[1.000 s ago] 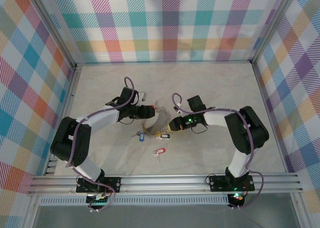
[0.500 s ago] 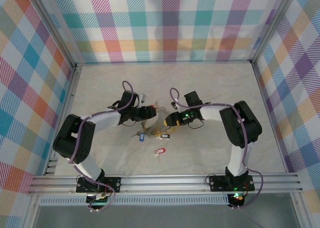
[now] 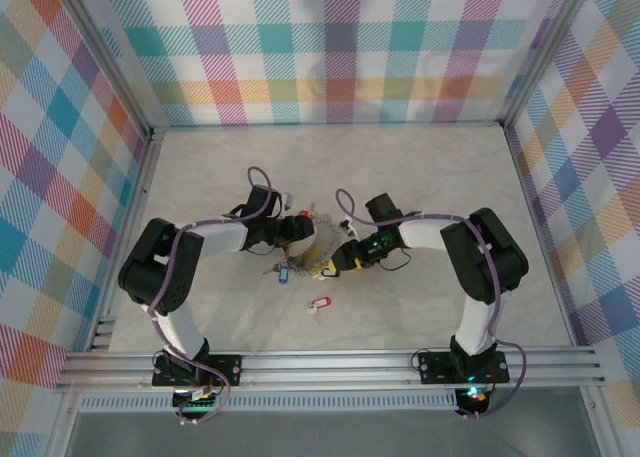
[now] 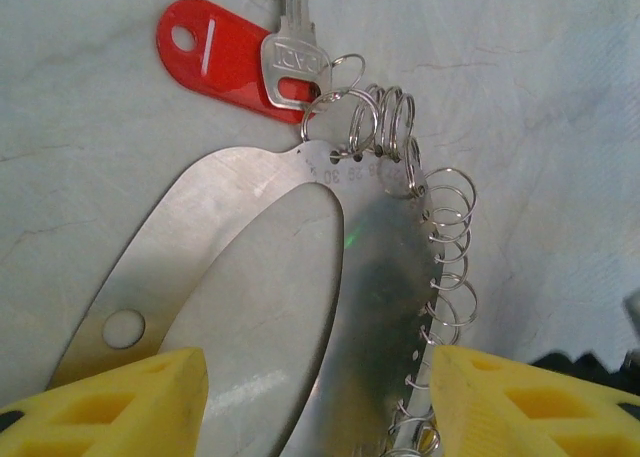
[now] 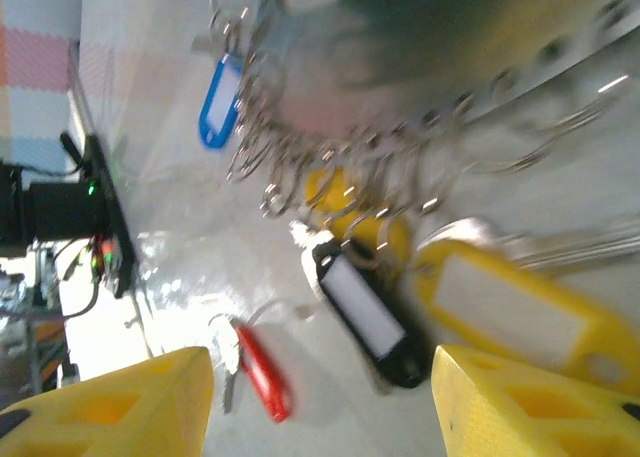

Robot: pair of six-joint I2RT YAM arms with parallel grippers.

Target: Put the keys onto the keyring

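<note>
The keyring is a flat grey hoop edged with small wire rings, lying on the table. My left gripper spans it with jaws wide, and the hoop lies below both yellow fingers. A red-tagged key hangs from a wire ring at the far end. My right gripper is open over the table, nothing between its fingers. Ahead of it lie black-tagged, yellow-tagged and blue-tagged keys by the keyring. A second red-tagged key lies loose nearer the arms.
Both grippers meet mid-table, the left gripper just left of the hoop and the right gripper at its near right. Checked walls and an aluminium frame enclose the table. The right wrist view is motion-blurred.
My right gripper has swung from the hoop's right side down to its near edge, over the tagged keys. The left arm's elbow shifted while its gripper stayed over the hoop.
</note>
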